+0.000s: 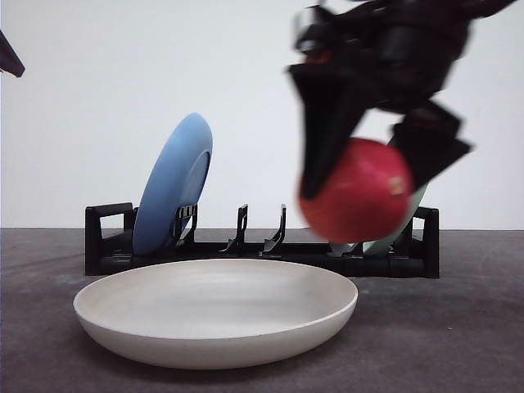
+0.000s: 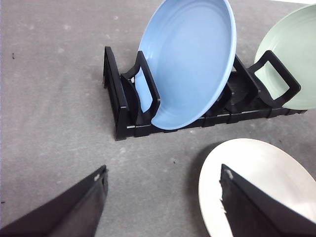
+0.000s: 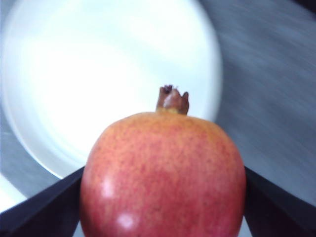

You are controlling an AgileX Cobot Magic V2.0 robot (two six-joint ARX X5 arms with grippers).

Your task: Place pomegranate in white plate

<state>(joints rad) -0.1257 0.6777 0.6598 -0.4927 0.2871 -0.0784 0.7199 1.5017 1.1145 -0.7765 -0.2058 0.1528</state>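
Red pomegranate [image 1: 358, 190], clamped in the right gripper [image 1: 368, 176] at centre-right of the front view, should be lowered gently over the plate's [image 1: 214, 344] middle before release, while the left gripper [image 2: 163, 197] is spread, holding nothing.

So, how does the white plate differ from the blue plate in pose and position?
The round, shallow off-white plate lies flat on the dark grey table, while the round light blue plate stands tilted on its edge. The white plate rests free in front of the black slotted dish rack; the blue plate sits in a slot at the rack's left end. Both are round, plain in colour, and hold nothing.
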